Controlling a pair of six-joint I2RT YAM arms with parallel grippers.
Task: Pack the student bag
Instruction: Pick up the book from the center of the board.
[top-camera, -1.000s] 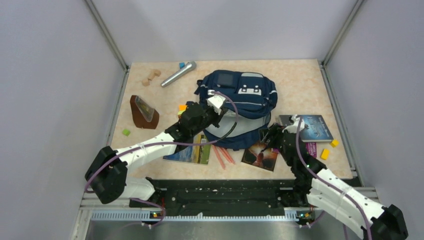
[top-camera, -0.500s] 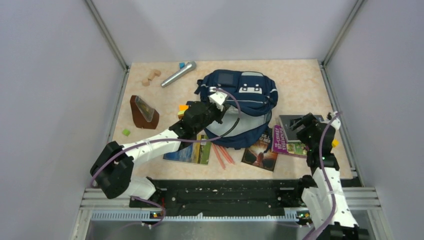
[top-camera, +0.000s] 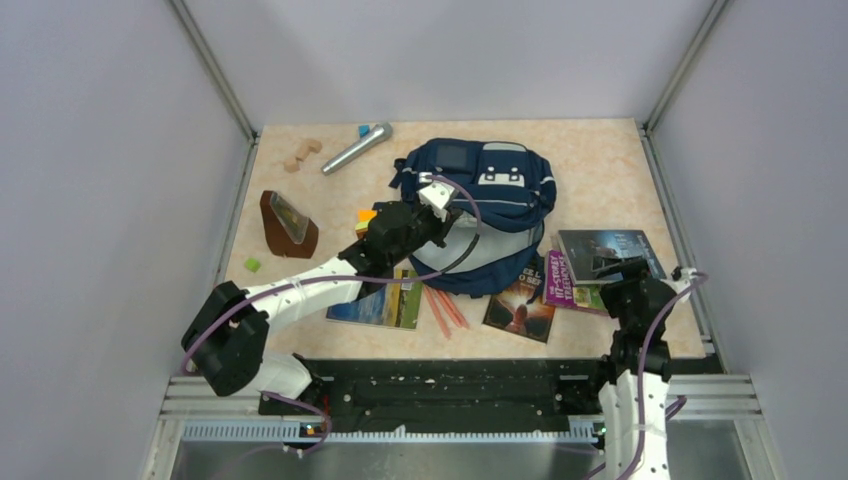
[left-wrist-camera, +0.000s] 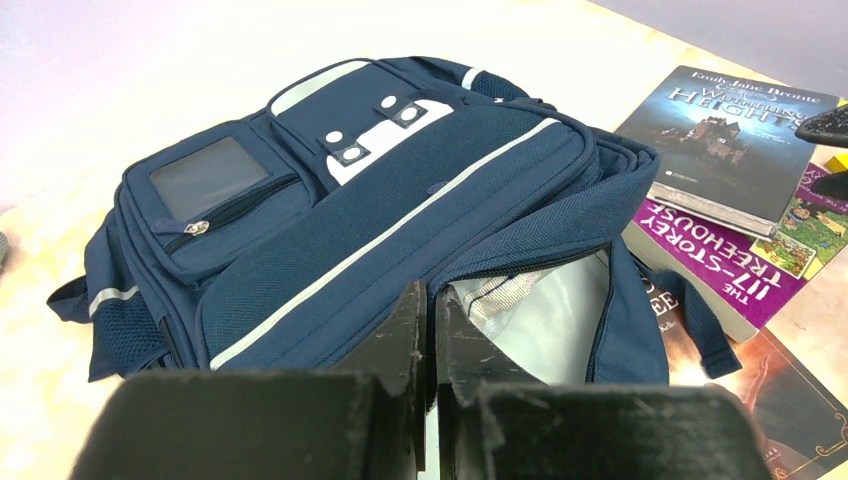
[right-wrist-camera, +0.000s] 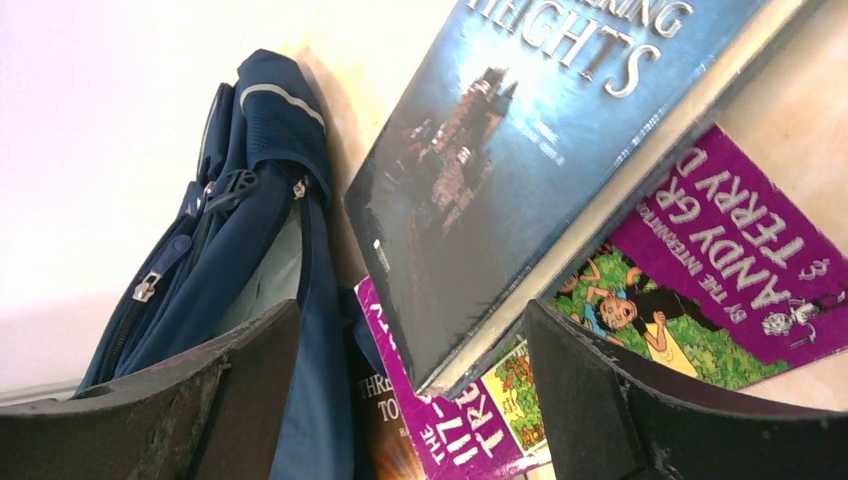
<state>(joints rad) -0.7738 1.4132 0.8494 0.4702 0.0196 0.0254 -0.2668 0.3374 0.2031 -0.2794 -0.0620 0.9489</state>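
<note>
Your student bag (top-camera: 500, 190) lies flat at the middle back of the table, front pocket and white patch facing up. Its main compartment gapes toward the arms and shows pale grey lining.

Your left gripper (left-wrist-camera: 430, 300) sits at the upper rim of that opening. Its fingers are pressed together with no visible gap, and they appear to pinch the fabric edge of the bag. The rim stands raised where they meet it.

Your right gripper (right-wrist-camera: 410, 310) is low over the books at the bag's right side. Its fingers are spread wide with nothing between them, and they grip no object.

The dark blue book (top-camera: 610, 252) lies on top of the purple book (top-camera: 562, 285), overlapping it at an angle. The purple book's left end is just beside the bag's lower right corner. A dark red book (top-camera: 520, 310) lies in front of the bag, its far edge tucked against it. A green book (top-camera: 385, 305) lies partly under the left arm, with thin orange sticks (top-camera: 447, 310) just beside it. A silver microphone (top-camera: 357, 147) lies at the back left, just left of the bag.
</note>
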